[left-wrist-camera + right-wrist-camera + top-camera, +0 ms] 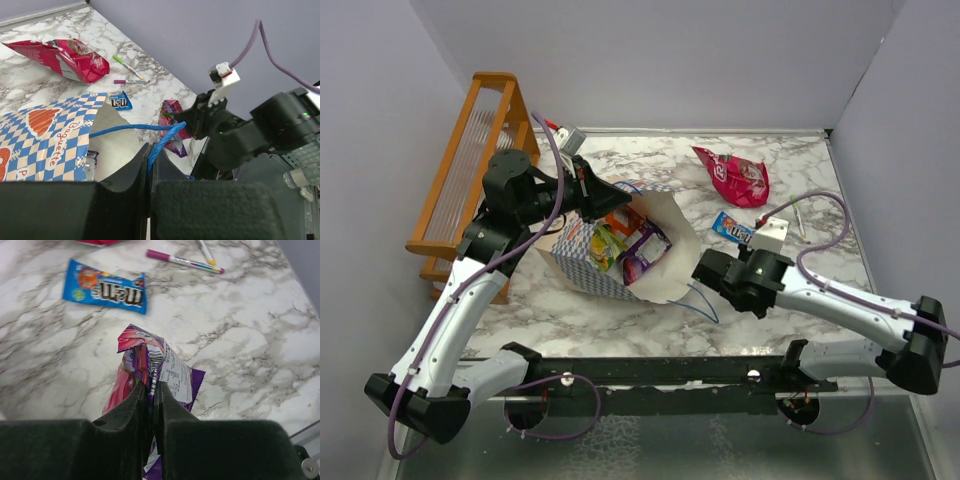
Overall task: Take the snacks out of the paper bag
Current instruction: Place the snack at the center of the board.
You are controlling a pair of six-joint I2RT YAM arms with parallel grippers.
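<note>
Lavender walls [670, 60] box in a marble desk [650, 160]. From above, the paper bag [582, 262] lies left of centre, mouth open, packets [620, 248] inside. Left wrist: the left claw [150, 150] is pinched tight on the bag's blue cord [167, 136]. Right wrist: the right claw [150, 387] is clamped on a purple packet [167, 367] over bare marble. I'd lower it flat beside the blue packet [105, 287], toward the right edge, before letting go.

1. I see plain pale lavender walls [670, 60] closing in the back and both sides.
2. My tabletop [650, 160] is white marble with grey veins, evenly lit.
3. An orange wooden rack [470, 165] stands at its left edge, by the wall.
</note>
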